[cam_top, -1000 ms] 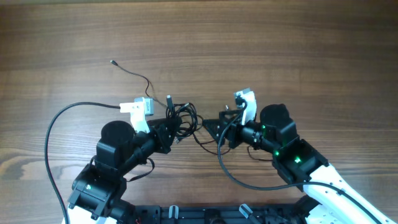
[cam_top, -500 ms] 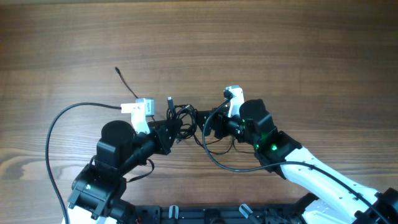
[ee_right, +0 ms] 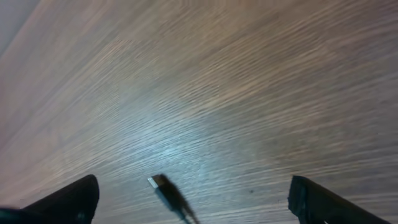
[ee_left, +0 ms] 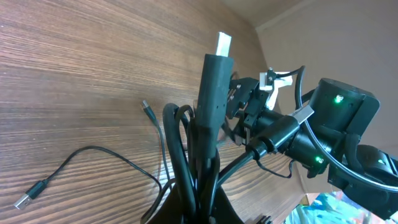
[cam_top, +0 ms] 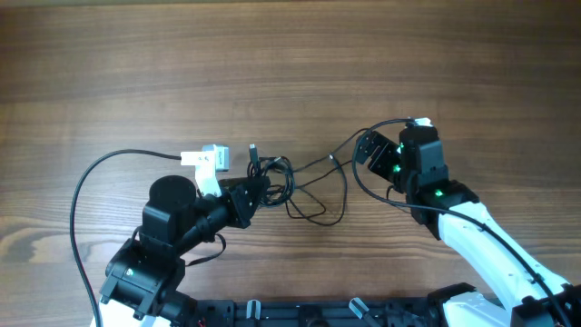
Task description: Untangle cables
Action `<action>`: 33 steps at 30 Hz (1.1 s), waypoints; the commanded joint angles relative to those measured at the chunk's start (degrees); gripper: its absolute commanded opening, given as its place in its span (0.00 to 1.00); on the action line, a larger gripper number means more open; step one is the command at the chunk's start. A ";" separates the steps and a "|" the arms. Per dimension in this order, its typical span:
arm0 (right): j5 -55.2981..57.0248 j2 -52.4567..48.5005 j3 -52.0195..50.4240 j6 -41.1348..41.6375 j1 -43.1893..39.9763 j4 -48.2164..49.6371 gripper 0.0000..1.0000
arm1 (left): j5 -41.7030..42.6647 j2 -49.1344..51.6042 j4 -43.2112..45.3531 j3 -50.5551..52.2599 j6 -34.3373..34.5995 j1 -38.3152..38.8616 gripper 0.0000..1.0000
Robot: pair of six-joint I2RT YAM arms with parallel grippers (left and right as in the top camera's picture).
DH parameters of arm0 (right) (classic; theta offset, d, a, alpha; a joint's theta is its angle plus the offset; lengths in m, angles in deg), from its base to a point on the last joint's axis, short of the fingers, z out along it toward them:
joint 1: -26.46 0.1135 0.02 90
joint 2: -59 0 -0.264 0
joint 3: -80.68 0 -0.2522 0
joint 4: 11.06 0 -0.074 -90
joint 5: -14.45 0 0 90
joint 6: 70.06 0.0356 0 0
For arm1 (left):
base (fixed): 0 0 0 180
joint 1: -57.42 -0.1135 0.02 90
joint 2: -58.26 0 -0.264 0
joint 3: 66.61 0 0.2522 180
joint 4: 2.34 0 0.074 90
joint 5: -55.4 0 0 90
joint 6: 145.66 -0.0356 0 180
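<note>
The cables are thin black cords in a tangle, with loose loops trailing to the right on the table. My left gripper is shut on the tangle; one thick plug with a silver tip sticks up out of it. Several strands run right from the tangle and one ends in a small plug. My right gripper is open and holds nothing. In the right wrist view that plug lies on the wood between its spread fingers.
The left arm's thicker black wire arcs over the table at the left, and the right arm's wire loops beside the right gripper. Two small plug ends lie on the wood near the left gripper. The right arm is to the right of the tangle.
My right gripper has let go and drawn back to the right, away from the tangle. The thin cord that reached to the upper left is gone from there; a strand now runs right.
</note>
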 commanded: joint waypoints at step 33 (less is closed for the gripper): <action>-39.89 -0.42 -0.02 -49.79 10.08 20.41 1.00 | -7.87 10.05 1.90 -0.70 74.03 -0.11 0.04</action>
